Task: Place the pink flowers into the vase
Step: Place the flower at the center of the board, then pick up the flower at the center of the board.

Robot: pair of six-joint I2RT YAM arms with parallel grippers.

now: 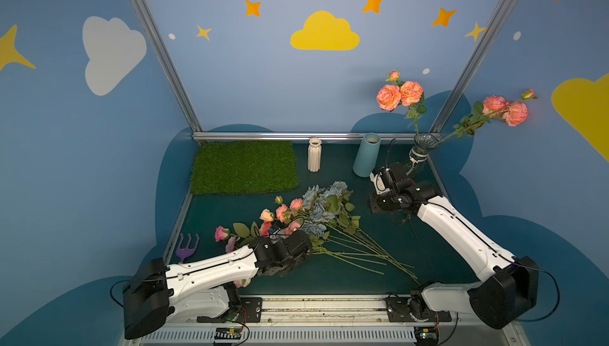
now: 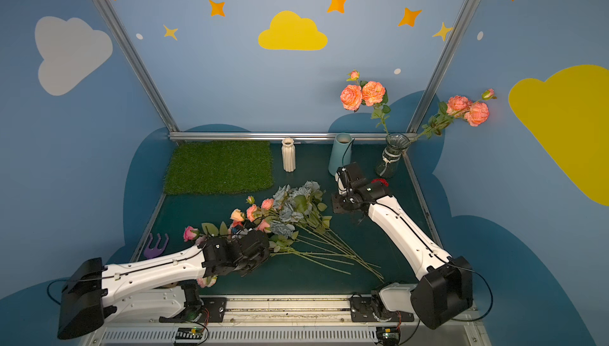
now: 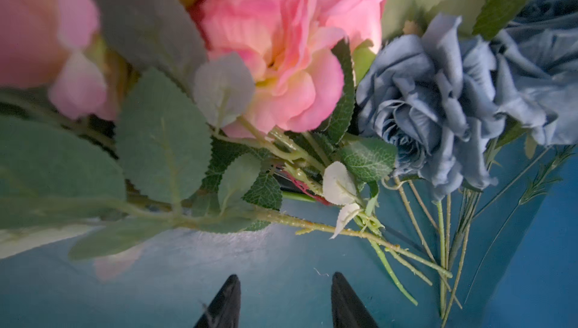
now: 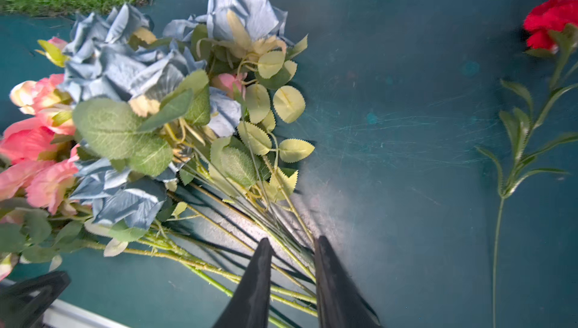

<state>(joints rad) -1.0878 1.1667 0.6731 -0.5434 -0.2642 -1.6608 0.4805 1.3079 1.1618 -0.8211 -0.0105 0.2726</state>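
Bench: a dark teal, scratched table top [image 1: 230,209].

Far left corner: I see a rectangular green artificial grass mat [image 1: 245,167] lying flat.

Back edge, standing apart from one another: a white ribbed ceramic vase [image 1: 314,155], a light blue cylindrical vase [image 1: 366,155] and, in the far right corner, a clear glass vase [image 1: 421,151] with twine at its neck.

Centre: artificial pink flowers [image 1: 281,212] lie heaped against grey-blue fabric roses [image 1: 321,199]. Their long green stems fan toward the near right.

Near left edge: a purple plastic hand rake [image 1: 188,248].

I note a small red carnation [image 4: 550,20] lying alone near the glass vase, its thin stem flat on the table.
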